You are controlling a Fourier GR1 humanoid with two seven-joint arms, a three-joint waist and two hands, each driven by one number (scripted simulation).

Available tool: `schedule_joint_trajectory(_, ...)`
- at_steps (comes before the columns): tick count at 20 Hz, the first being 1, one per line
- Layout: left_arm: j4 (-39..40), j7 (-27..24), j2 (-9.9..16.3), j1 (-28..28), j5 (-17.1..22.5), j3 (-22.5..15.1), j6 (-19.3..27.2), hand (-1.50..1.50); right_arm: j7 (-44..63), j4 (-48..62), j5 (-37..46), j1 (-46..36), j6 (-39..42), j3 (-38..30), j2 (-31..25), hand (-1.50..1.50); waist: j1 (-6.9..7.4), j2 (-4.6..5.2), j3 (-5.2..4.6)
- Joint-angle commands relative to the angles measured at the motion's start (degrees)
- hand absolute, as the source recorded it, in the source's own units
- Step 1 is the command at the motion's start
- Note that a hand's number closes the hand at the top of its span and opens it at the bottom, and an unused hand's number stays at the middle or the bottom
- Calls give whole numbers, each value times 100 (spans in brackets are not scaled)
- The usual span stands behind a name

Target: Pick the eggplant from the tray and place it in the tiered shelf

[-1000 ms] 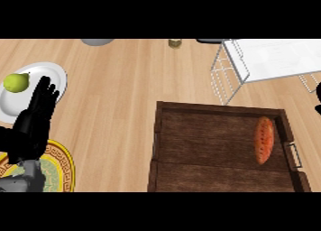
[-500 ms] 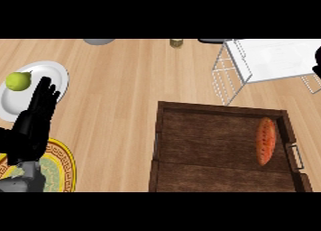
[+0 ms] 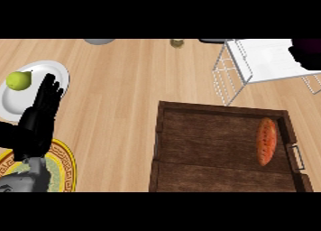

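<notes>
While my left hand [image 3: 37,119] rests open with its fingers straight, well to the left of the tray [image 3: 164,149], a sweet potato [image 3: 266,141] lies inside that tray, close against its right wall and lengthwise along it; it looks orange-red here. Nothing touches it. The tray is dark wood, with a metal handle [image 3: 298,157] on its right side, and it sits on the light wooden table [image 3: 123,81]. Just beyond the tray's far right corner stands the tiered shelf [image 3: 263,63], a white wire frame with a white top. My right hand [image 3: 313,54] shows only as a dark shape over the shelf's right part, at the view's edge, and I cannot tell whether its fingers are open or closed. Far to the left of the tray, a white plate [image 3: 13,97] carries a green apple [image 3: 19,80], and my left fingertips overlap that plate's rim. Nearer me, below my left hand, lies a yellow patterned plate [image 3: 63,160].
</notes>
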Motion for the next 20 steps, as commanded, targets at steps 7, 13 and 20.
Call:
schedule_joint_trajectory(7, 248, -51, -33, -239, -3, 157, -42, 0, -1171, 2481, 646, -1036, -1032, 289, 117, 150, 45, 18, -1)
schedule_joint_trajectory(13, 35, 105, -8, -296, 37, 116, -143, 0, -1722, 3963, -94, -1611, -1000, -531, -104, -150, 90, 44, 4)
schedule_joint_trajectory(20, -52, -95, -95, 105, -115, 29, -160, 0, -2142, 4768, -245, -2154, -815, -565, -137, -150, 98, 39, 4)
